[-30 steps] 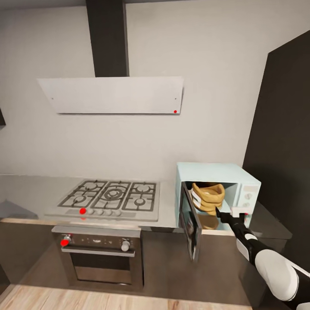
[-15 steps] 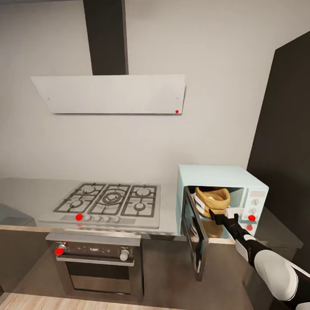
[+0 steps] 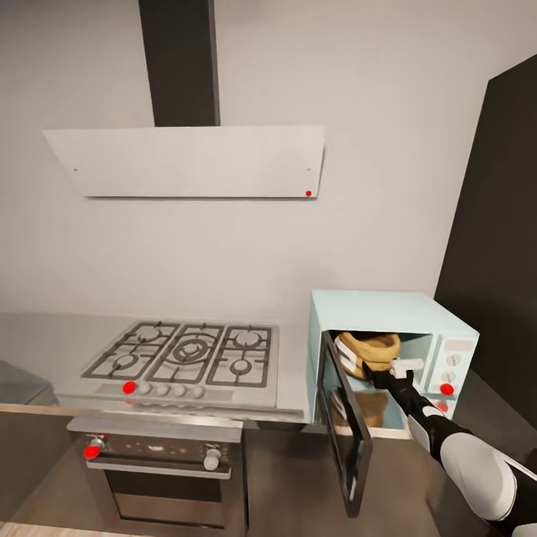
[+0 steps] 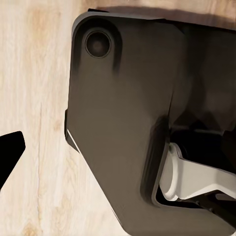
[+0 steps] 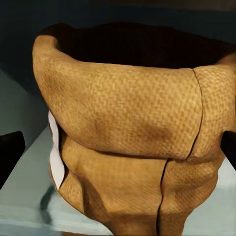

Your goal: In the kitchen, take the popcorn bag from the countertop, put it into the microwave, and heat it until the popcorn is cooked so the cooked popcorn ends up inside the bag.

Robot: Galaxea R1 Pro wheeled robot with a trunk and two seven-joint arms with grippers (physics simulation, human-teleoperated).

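The pale mint-blue microwave (image 3: 373, 306) stands on the grey countertop (image 3: 45, 335) at the right, its dark glass door (image 3: 347, 432) swung open toward me. The tan popcorn bag (image 3: 365, 349) stands inside the cavity, on the cavity floor. My right gripper (image 3: 389, 371) reaches in from the front and is open around the bag. In the right wrist view the bag (image 5: 128, 128) sits between the black fingertips (image 5: 10, 150), with a white label (image 5: 55, 157) at its side. In the left wrist view, one black fingertip (image 4: 10, 152) of my left gripper hangs over the wood floor.
A gas hob (image 3: 190, 354) lies left of the microwave, with an oven (image 3: 160, 462) below it and a slanted white hood (image 3: 186, 160) above. A tall dark cabinet (image 3: 500, 261) stands right of the microwave. My dark base (image 4: 128, 113) is over the floor.
The camera has moved closer to the counter, so the whole scene looks larger. My right gripper is still around the bag inside the open microwave, slightly deeper than before.
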